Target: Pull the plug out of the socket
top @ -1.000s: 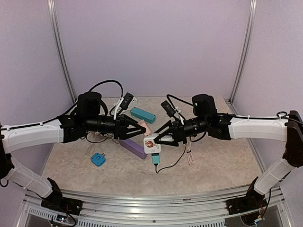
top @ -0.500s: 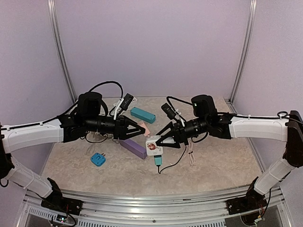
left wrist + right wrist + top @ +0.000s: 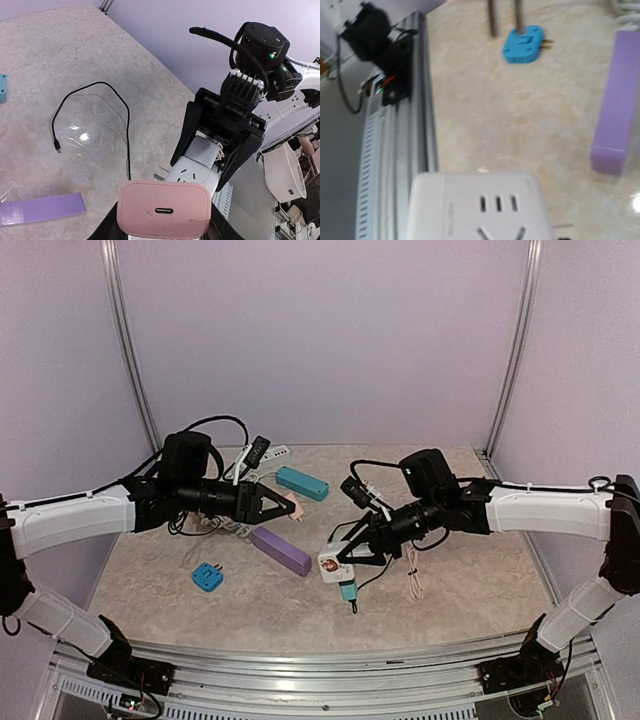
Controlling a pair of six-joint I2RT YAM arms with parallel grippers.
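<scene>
Left jaws: pinching the pink plug (image 3: pixel 163 215) by its two sides, its port face turned to the wrist camera.
Right jaws: clamped on the socket (image 3: pixel 335 562), one finger down each side (clearest from the left wrist).
Plug and socket: apart, with the socket just beyond the tips of the left jaws.
Top view only: a teal plug (image 3: pixel 347 589) sits in the socket's lower end, under the right jaws. A teal box (image 3: pixel 302 482) lies on the worktop (image 3: pixel 450 610) beyond the left jaws.
Left wrist and top view: a black cable (image 3: pixel 128 150) loops on the worktop ahead of the left jaws, its free end lying loose.
Right wrist only: the socket's slotted face fills the near frame, and the fingers themselves are out of shot. A blue adapter (image 3: pixel 524 45) and a purple bar (image 3: pixel 615 120) lie well ahead of the right jaws.
</scene>
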